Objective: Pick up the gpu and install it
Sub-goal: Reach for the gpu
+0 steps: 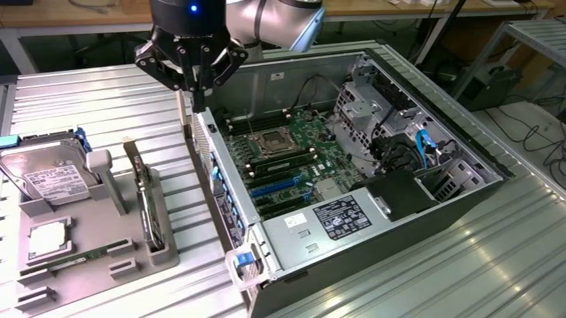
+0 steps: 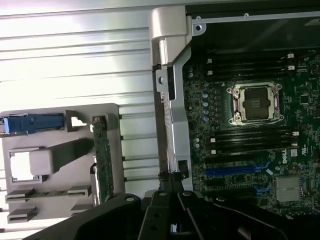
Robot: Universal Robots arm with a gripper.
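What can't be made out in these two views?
- Graphics card: exterior view, stands edge-on in the tray, so its fan face is hidden.
- Hard drive label: exterior view, print too small to read.
- Arm: exterior view, cut off by the top edge.
- Tray: wrist view, partly cut off by the frame edge.

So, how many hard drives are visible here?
1. The hard drive rests in the grey holder at the exterior view's left; the computer case may hide others.
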